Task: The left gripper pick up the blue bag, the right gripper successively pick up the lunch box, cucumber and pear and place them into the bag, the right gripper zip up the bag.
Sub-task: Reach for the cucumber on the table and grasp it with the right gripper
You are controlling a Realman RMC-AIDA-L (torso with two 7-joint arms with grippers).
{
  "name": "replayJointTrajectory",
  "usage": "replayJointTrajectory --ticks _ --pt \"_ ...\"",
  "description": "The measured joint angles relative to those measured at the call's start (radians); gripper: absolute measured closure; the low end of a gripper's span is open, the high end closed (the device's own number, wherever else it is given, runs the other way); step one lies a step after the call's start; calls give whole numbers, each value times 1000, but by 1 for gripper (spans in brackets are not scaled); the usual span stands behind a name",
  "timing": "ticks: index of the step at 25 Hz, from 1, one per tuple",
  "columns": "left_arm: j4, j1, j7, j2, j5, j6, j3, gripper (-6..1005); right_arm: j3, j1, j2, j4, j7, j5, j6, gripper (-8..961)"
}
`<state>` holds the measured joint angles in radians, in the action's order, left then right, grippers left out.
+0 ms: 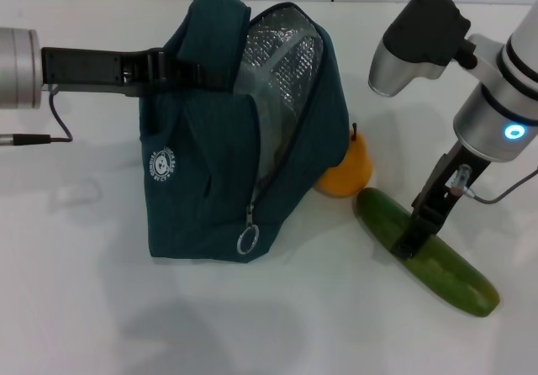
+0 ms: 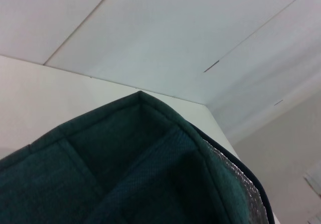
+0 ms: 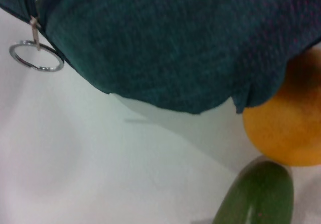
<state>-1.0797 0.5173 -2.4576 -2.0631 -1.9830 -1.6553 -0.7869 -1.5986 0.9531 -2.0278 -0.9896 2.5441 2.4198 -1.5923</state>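
cucumber [image 1: 424,250] lies on white table [image 1: 84,308], pear [image 1: 345,170] beside blue bag [image 1: 227,148].

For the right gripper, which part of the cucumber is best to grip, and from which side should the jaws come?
Probably the middle of the cucumber, from above, jaws across its narrow width. It lies flat and diagonal on the table, and its end near the pear and blue bag is crowded. The right gripper is already over that middle part.

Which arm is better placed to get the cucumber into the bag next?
Right. The right gripper is already down on the cucumber, while the left gripper is at the blue bag's top edge.
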Motion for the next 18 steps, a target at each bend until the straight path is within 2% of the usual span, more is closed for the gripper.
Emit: replayJointTrajectory --ticks 16,18 --pt "-3 -3 2 0 7 -1 0 967 -52 1 0 30 12 0 40 120" --pt "-2 -4 2 0 11 -1 0 967 -52 1 0 33 13 2 43 157"
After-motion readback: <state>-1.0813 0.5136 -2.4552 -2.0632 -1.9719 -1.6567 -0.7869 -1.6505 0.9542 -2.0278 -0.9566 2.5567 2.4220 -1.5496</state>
